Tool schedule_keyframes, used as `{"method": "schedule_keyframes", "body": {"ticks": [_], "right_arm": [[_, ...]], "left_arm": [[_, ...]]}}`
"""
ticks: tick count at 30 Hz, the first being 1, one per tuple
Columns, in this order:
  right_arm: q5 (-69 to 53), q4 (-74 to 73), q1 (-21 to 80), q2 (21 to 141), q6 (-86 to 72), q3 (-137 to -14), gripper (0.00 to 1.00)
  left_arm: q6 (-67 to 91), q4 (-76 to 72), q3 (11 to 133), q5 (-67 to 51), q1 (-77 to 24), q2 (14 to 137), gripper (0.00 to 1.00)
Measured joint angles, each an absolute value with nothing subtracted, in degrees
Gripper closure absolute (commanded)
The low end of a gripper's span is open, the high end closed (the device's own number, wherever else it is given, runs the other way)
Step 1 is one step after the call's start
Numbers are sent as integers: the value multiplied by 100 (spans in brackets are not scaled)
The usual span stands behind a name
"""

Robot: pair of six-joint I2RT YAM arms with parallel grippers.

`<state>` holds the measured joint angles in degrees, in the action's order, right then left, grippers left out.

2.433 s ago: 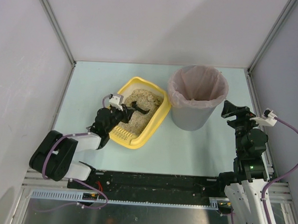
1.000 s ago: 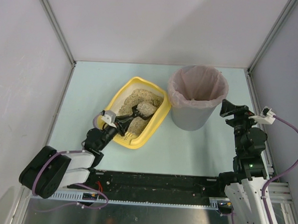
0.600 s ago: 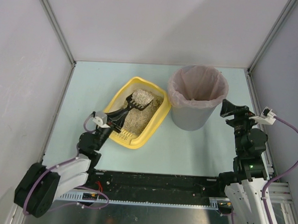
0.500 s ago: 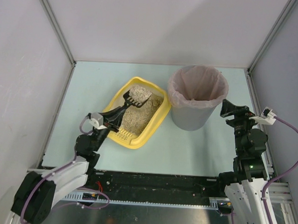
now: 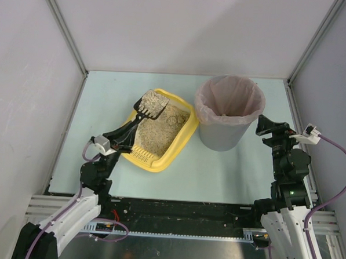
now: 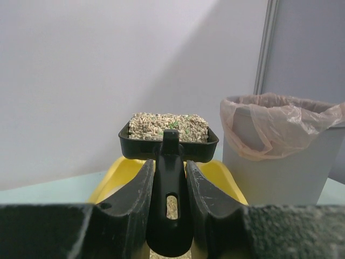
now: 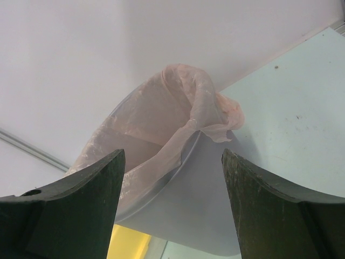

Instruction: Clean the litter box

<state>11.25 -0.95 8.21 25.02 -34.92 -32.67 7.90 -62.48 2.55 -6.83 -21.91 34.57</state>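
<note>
Left gripper (image 5: 119, 139) pinches the black scoop (image 5: 151, 104) by its handle.

Top view: scoop head, heaped with litter, is up over the far-left rim of the litter box (image 5: 183, 140). Box sits mid-table (image 5: 105, 91), just beside the bin (image 5: 219, 140) on its left. Right gripper (image 5: 271, 130) spread, empty, near the bin's right side.

Left wrist view: fingers (image 6: 141, 189) clamp the handle; loaded scoop (image 6: 168, 132) level, box (image 6: 116, 172) below, bin (image 6: 280, 162) at right.

Right wrist view: jaws wide apart, bin (image 7: 183, 205) beyond them.

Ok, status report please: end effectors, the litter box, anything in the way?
Left end effector shut on scoop, full of litter, above litter box. Right end effector open, beside bin. Nothing between scoop and bin.
</note>
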Motion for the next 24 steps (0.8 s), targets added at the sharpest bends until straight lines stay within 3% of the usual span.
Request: {"method": "schedule_keyframes", "body": {"ticks": [24], "right_arm": [[1129, -69, 847, 2624, -3492, -3267, 23]], "left_arm": [[718, -5481, 255, -926, -1944, 2930, 100]]}}
